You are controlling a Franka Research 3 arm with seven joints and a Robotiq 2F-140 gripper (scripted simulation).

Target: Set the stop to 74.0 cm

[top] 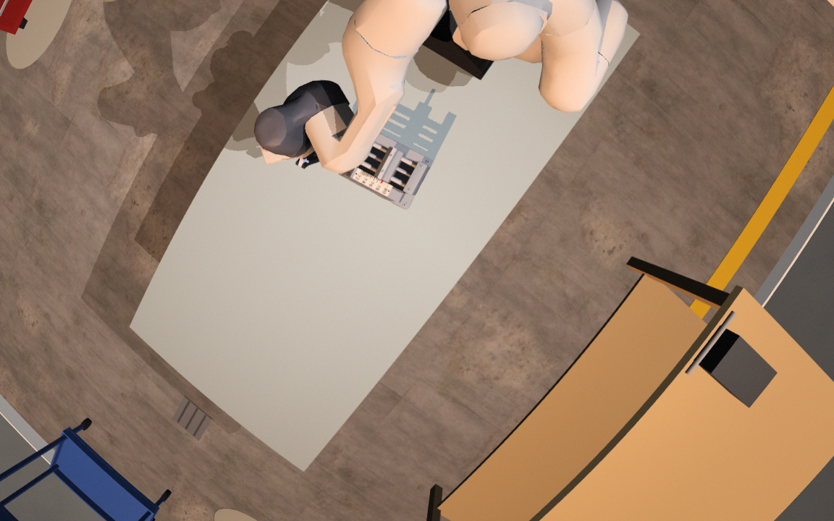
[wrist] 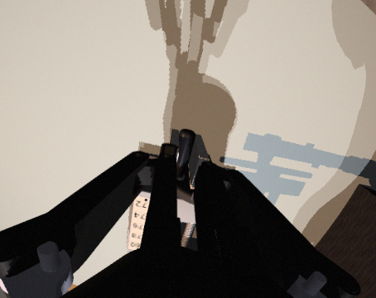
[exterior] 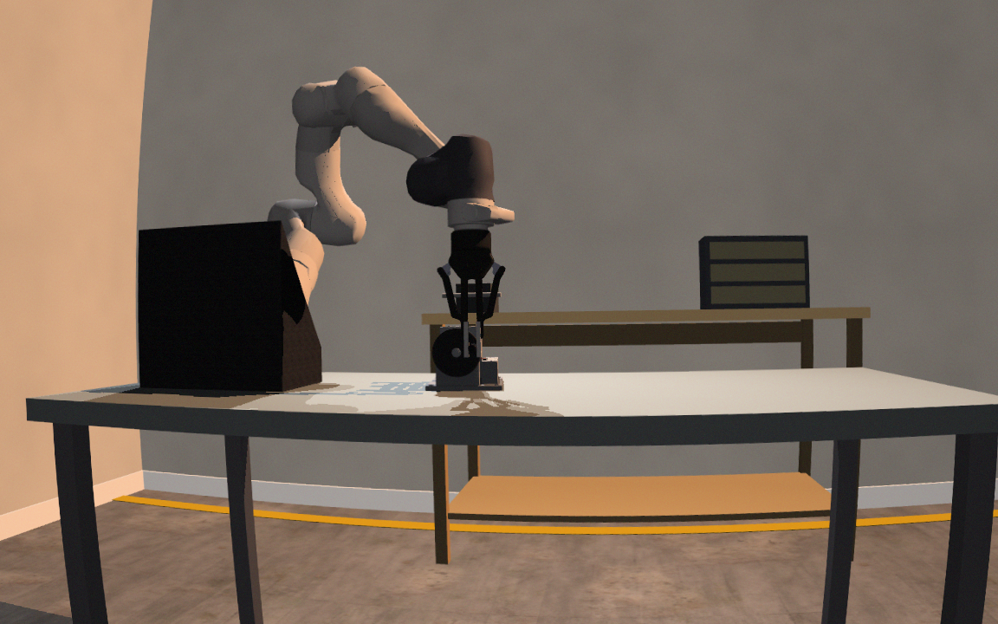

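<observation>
The stop device stands on the pale table, with a number scale running from 72 to 80. Its stop is a grey crossbar with a small red pointer, which lies toward the higher numbers; the exact reading is too small to tell. The dark round handwheel is on the device's end face. My gripper points down in front of the wheel, shut on its dark crank handle. In the top view the arm hides the wheel and most of the gripper.
A large black box stands on the table near the arm's base. A wooden bench with a drawer unit stands beyond the table. A blue cart is near the table's far end.
</observation>
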